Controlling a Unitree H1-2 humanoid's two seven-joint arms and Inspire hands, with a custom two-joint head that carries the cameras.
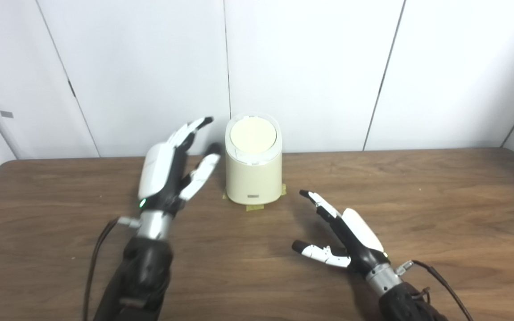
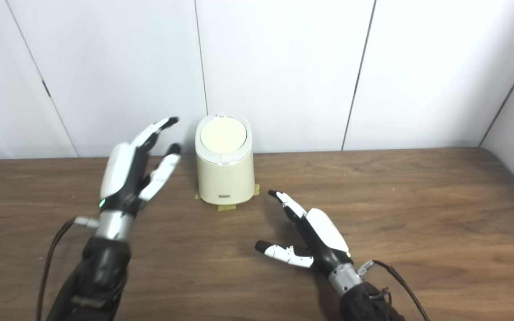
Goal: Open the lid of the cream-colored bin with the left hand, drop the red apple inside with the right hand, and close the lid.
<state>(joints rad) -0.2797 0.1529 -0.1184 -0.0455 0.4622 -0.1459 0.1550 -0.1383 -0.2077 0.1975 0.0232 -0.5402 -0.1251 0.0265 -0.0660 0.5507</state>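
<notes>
Bin (image 1: 253,171) of cream colour stands upright near the far edge of the wooden table (image 1: 440,200), just in front of the white panelled wall (image 1: 328,67). Its round lid (image 1: 253,135) lies flat and closed on top, framed by a white rim. A small grey label (image 1: 253,196) sits low on the bin's front face, and strips of yellowish tape (image 1: 254,207) show under its base, touching the table.

The left hand (image 1: 172,167) hovers raised above the table just to the left of the bin, palm turned toward it, fingers (image 1: 194,127) spread and stretched upward, holding nothing. Its thumb (image 1: 203,171) points at the bin's side and comes near the wall of the bin, though it does not touch it. A green light glows at the wrist.

The right hand (image 2: 312,238) rests low over the table in front of the bin and to its right, well apart from it. Its fingers (image 2: 286,203) reach toward the bin, the thumb (image 2: 281,252) splays out to the left, and it too holds nothing. Dark cables trail from both forearms.

No red apple shows in either view.
</notes>
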